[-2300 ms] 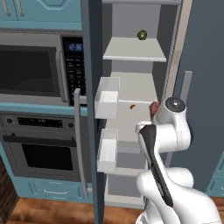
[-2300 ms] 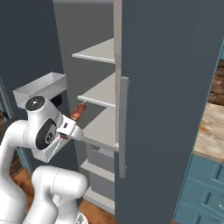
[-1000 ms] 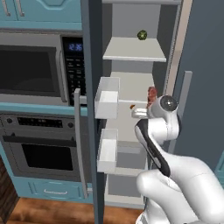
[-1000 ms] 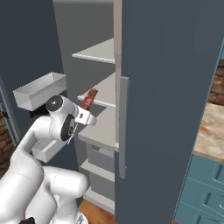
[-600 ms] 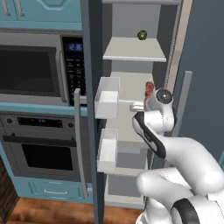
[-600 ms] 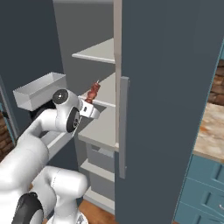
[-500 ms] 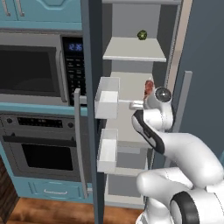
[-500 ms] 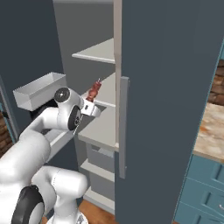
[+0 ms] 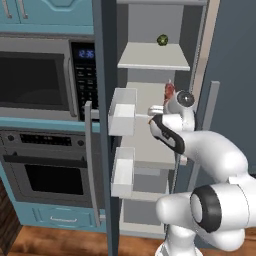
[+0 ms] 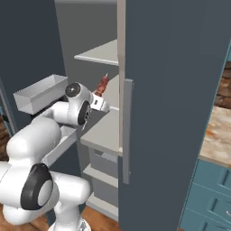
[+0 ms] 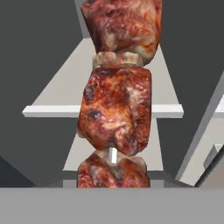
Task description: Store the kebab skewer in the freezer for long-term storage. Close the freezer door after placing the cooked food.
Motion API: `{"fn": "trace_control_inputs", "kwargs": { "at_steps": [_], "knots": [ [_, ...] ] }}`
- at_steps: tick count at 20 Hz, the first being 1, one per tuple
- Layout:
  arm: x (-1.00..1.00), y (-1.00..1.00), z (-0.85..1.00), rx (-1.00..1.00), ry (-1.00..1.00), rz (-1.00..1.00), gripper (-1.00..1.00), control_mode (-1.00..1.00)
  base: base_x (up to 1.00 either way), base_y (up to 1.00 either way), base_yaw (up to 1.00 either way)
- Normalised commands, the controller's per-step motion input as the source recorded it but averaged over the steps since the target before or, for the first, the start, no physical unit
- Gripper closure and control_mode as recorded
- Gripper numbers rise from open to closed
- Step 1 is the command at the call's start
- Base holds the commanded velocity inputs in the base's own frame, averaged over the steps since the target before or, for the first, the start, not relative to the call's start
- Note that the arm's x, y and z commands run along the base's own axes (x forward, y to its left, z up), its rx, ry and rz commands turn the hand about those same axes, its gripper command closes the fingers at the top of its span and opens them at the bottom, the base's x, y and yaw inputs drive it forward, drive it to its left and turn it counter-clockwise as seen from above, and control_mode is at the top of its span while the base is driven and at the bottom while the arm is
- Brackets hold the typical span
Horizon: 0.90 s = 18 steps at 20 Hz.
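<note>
My gripper (image 9: 169, 101) (image 10: 99, 94) is shut on the kebab skewer (image 9: 169, 90) (image 10: 102, 84), which sticks up from it, nearly upright. In the hand view its reddish-brown meat chunks (image 11: 116, 109) stand close in front of the camera and hide the fingertips. The hand is in front of the open freezer (image 9: 160, 20), at about the height of the middle shelf (image 9: 148, 145) (image 10: 104, 131). The freezer door (image 9: 102, 150) stands swung open at the left, its white bins (image 9: 122, 105) (image 10: 39, 93) facing inward.
A small round green item (image 9: 162, 40) lies on the upper shelf. The fridge's other door (image 9: 235, 70) (image 10: 176, 113), with a long grey handle (image 10: 127, 131), stays closed on the right. A microwave (image 9: 35, 80) and an oven (image 9: 45, 170) stand left of the open door.
The arm has stretched forward, carrying the skewer up and closer to the middle shelf. The grip has stayed shut and the door has not moved.
</note>
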Motion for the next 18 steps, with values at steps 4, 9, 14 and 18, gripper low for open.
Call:
{"fn": "trace_control_inputs", "kwargs": {
  "at_steps": [4,9,14,18],
  "knots": [
    [0.55,-0.02,0.07,0.00,0.00,0.00,1.00,-1.00,0.00,0.00,0.00],
    [0.47,0.00,0.02,0.00,0.00,0.00,1.00,-1.00,0.00,0.00,0.00],
    [0.49,-0.01,-0.04,-0.01,-0.04,0.00,1.00,-1.00,0.00,0.00,0.00],
    [0.20,-0.01,0.00,-0.03,0.02,0.00,1.00,-1.00,0.00,0.00,0.00]
  ]
}}
